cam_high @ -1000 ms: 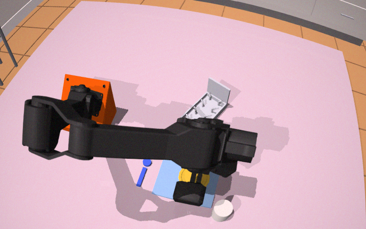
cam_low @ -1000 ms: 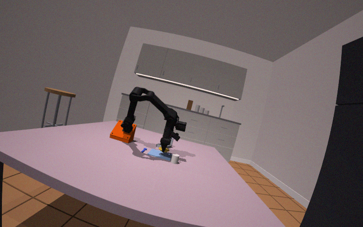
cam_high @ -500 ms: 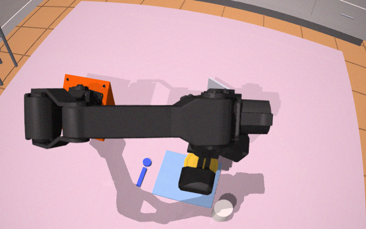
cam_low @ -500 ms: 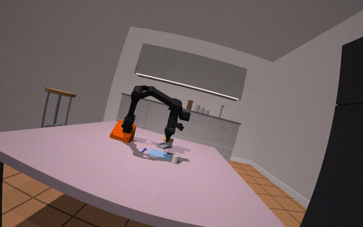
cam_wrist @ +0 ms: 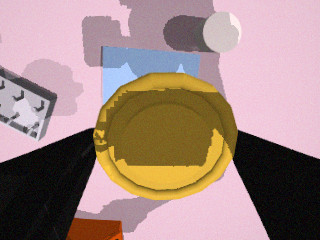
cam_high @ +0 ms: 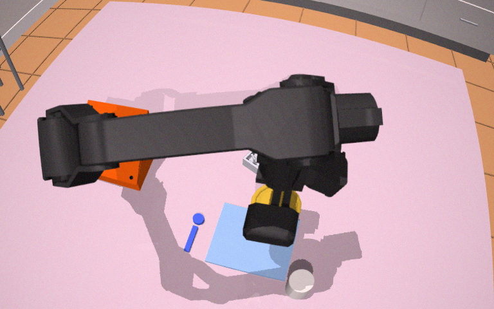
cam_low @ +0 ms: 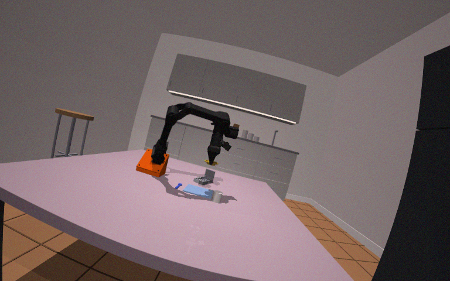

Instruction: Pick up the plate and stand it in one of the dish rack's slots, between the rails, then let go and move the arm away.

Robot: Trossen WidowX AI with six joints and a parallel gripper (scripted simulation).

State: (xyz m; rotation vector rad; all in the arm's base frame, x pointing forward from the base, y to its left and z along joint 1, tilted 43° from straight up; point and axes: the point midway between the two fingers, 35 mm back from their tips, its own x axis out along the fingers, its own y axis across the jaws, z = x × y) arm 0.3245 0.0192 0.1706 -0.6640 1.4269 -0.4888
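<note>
The round yellow plate [cam_high: 259, 196] [cam_low: 207, 161] [cam_wrist: 167, 177] is held roughly level, well above the table. My gripper [cam_high: 279, 199] [cam_low: 211, 161] [cam_wrist: 165, 136] is shut on it, one finger at each side of its rim. The small grey dish rack [cam_high: 250, 165] [cam_low: 209, 174] [cam_wrist: 48, 116] stands on the table, lower than the plate. It has short pegs and an upright panel at one end. In the top view the arm hides most of the rack; in the wrist view only part of it shows, at the left edge.
A flat light-blue mat [cam_high: 227, 240] [cam_low: 195, 189] [cam_wrist: 111, 86] lies below the plate. A whitish cylinder [cam_high: 301, 280] [cam_low: 217, 196] [cam_wrist: 222, 32] stands by its corner. A blue disc [cam_high: 198, 219] and blue bar [cam_high: 191, 238] lie beside the mat. The arm's orange base [cam_high: 125, 176] [cam_low: 150, 165] [cam_wrist: 97, 229] is at the left.
</note>
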